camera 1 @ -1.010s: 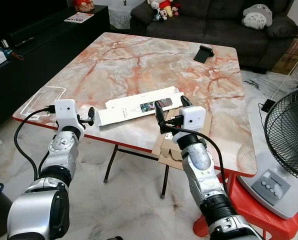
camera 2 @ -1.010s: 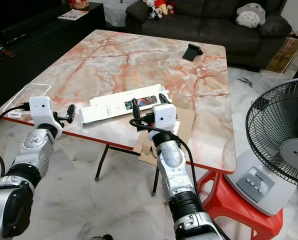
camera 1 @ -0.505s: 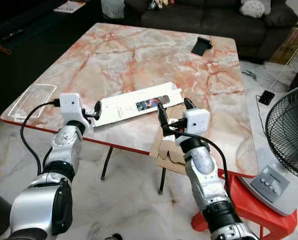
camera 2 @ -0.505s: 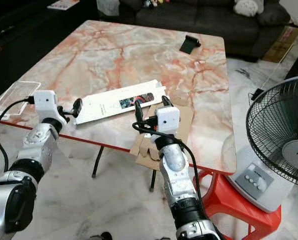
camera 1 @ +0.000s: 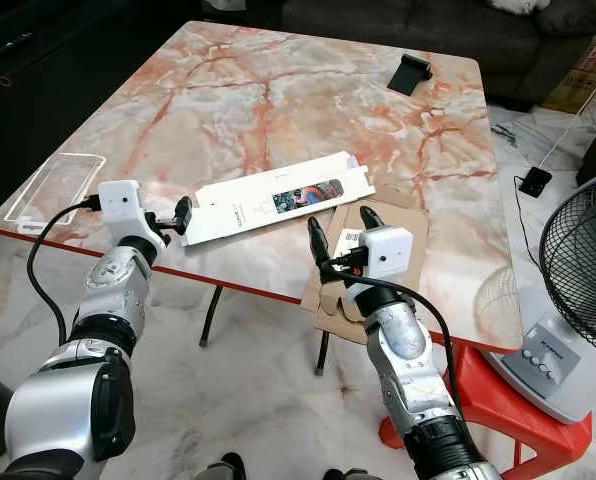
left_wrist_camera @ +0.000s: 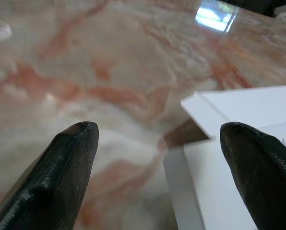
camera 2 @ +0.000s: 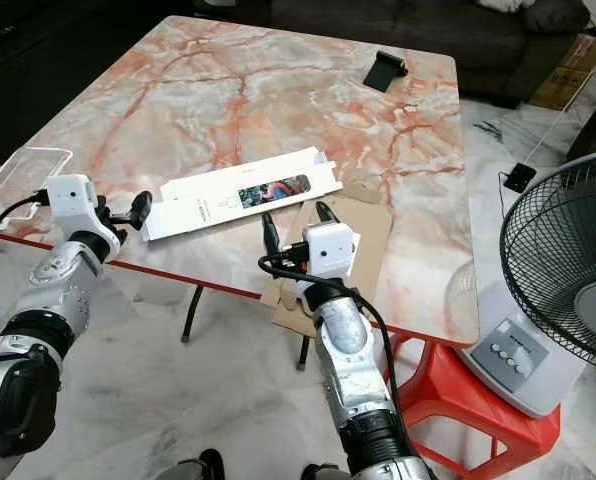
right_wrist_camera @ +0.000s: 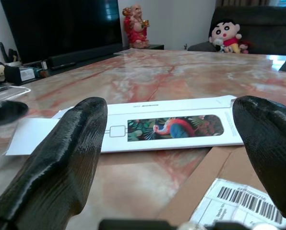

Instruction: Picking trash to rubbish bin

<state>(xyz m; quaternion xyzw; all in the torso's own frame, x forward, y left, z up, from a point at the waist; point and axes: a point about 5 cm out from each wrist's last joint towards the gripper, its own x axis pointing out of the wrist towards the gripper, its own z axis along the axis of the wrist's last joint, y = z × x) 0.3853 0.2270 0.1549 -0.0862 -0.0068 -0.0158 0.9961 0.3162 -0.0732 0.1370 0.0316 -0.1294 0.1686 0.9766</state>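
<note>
White box [camera 1: 278, 200] lies btwn left pincer [camera 1: 181, 215] & right pincer [camera 1: 340, 231].

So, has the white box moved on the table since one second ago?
No. The white box lies the same against the brown cardboard and the table edge; the camera moved.

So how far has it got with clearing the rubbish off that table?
Nothing looks binned yet. The flattened white box and the brown cardboard both lie on the marble table. In hand: the left gripper, open, sits at the white box's end, and the right gripper, open, hovers over the cardboard. Left to do: grip each piece, lift it and carry it to a bin.
</note>
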